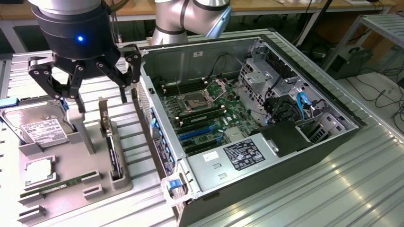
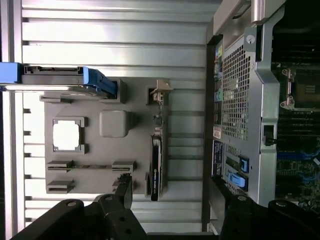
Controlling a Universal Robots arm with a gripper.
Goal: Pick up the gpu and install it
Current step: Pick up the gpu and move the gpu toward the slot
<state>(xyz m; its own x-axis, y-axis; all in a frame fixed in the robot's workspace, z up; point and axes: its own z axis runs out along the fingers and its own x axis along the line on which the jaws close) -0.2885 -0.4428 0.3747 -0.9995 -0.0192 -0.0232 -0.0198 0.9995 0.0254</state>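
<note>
— Where are we with the task?
— At the pick, we judge. The gripper (image 1: 102, 97) hangs at the upper left of the exterior view, jaws spread wide with nothing between them. The gpu (image 1: 112, 153) stands on edge in a slot of the gray tray (image 1: 63, 153), just below the gripper and left of the case (image 1: 170, 61). Nothing is lifted yet.
— What would a grasp ask of us?
— The card is thin and upright, so we think the jaws must straddle it squarely, one on each face, and come straight down. The drive (image 1: 38, 125) sits close by on the tray, so the outer side has little room to spare.
— And the install end?
— The case lies open on its side with the board (image 1: 208, 111) facing up. The blue slots (image 1: 196, 133) look free, as far as we can tell.
— The surface?
— A ribbed metal table (image 1: 353, 184), with ridges running under tray and case. Beyond it we see desks (image 1: 271, 7) along the top of the frame and loose cables (image 1: 385, 94) at the right edge.
</note>
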